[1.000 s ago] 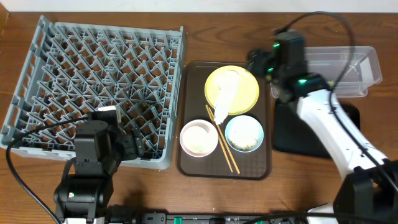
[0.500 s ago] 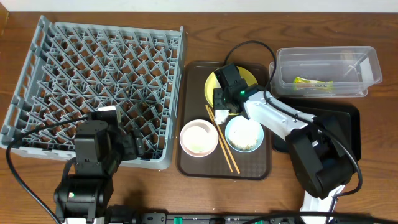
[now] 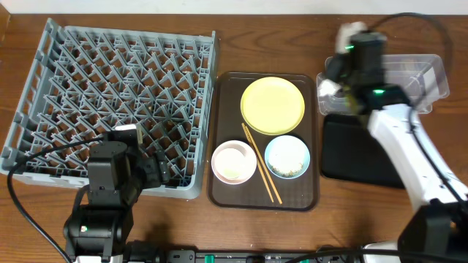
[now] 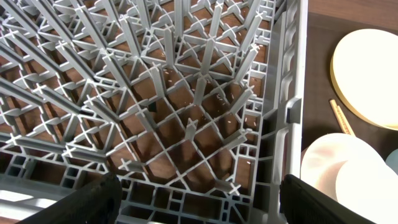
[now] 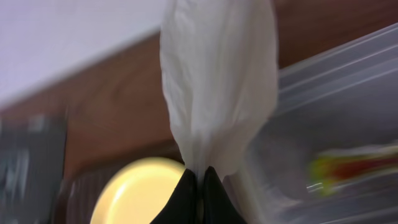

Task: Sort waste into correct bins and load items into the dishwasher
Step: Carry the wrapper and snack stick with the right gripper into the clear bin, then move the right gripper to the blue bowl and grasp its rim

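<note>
My right gripper (image 5: 200, 186) is shut on the crumpled white napkin (image 5: 217, 81), which hangs from its tips. In the overhead view this gripper (image 3: 338, 77) is over the left end of the clear tub (image 3: 413, 80). A green-and-yellow wrapper (image 5: 348, 165) lies in the tub. The yellow plate (image 3: 273, 104) is bare. Below it stand the pink-white bowl (image 3: 234, 162), the chopsticks (image 3: 261, 162), and the blue bowl (image 3: 287, 157) holding rice scraps. My left gripper (image 4: 199, 208) is open over the near right corner of the grey dish rack (image 4: 186, 112), holding nothing.
The plate and bowls sit on a brown serving tray (image 3: 225, 95) between the rack (image 3: 117, 102) and the bins. A black tray (image 3: 365, 150) lies in front of the clear tub, partly under my right arm.
My right gripper went down to the yellow plate, shut on the napkin and carried it up and right to the clear tub. The left arm stayed still.
</note>
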